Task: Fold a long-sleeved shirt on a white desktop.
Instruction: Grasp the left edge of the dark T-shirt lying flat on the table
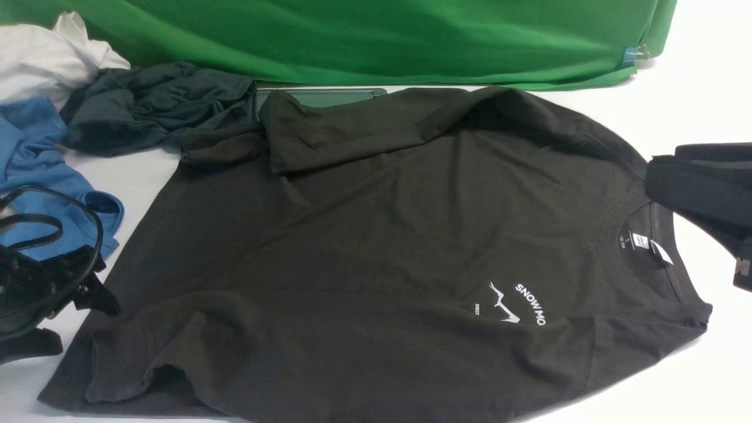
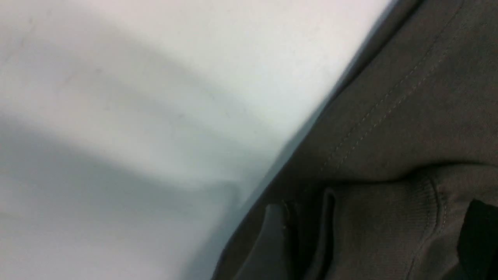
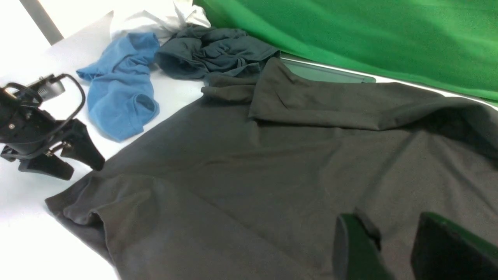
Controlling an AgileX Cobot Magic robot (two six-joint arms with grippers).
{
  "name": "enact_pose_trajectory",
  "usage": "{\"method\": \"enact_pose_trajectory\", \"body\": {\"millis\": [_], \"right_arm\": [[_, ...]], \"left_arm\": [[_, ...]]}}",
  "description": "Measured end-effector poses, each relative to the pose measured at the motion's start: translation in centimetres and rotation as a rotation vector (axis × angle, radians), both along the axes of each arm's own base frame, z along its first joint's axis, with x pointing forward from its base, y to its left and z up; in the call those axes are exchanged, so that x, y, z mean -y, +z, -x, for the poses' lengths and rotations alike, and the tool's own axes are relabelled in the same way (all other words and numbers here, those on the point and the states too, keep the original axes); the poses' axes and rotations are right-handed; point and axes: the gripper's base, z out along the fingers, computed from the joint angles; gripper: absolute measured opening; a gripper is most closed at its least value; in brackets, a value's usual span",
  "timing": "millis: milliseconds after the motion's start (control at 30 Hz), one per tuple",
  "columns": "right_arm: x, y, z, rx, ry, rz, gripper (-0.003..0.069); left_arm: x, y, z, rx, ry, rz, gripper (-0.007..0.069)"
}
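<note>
Long-sleeved shirt (image 1: 376, 235) lay spread on surface (image 1: 693, 82), both sleeves apparently folded in, body folds not yet made; left gripper (image 3: 83, 172) jaws wide, empty; right gripper (image 3: 389, 221) jaws parted, gripping nothing.

The black long-sleeved shirt (image 1: 352, 235) has white letters (image 1: 530, 304) on its chest that say "SNOW MO", a little way from the neck hole (image 1: 646, 252). Next to them are a small white mountain drawing (image 1: 504, 305) and a tiny word too small to read. Inside the neck hole is a white label (image 1: 641, 242), and its print is too small to read.
</note>
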Motion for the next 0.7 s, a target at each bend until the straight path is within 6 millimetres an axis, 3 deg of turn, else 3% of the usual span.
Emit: {"method": "enact_pose_trajectory", "body": {"millis": [433,700], "right_arm": [[0.0,0.0,0.0,0.003,0.0,-0.002,0.0242],[0.0,0.1,0.0,0.005,0.001,-0.004,0.0242]], "left_arm": [[-0.1,-1.9,-0.6,-0.038,-0.014,0.035,0.0539],[0.0,-2.1,-0.6,-0.04,-0.017,0.035,0.0397]]}}
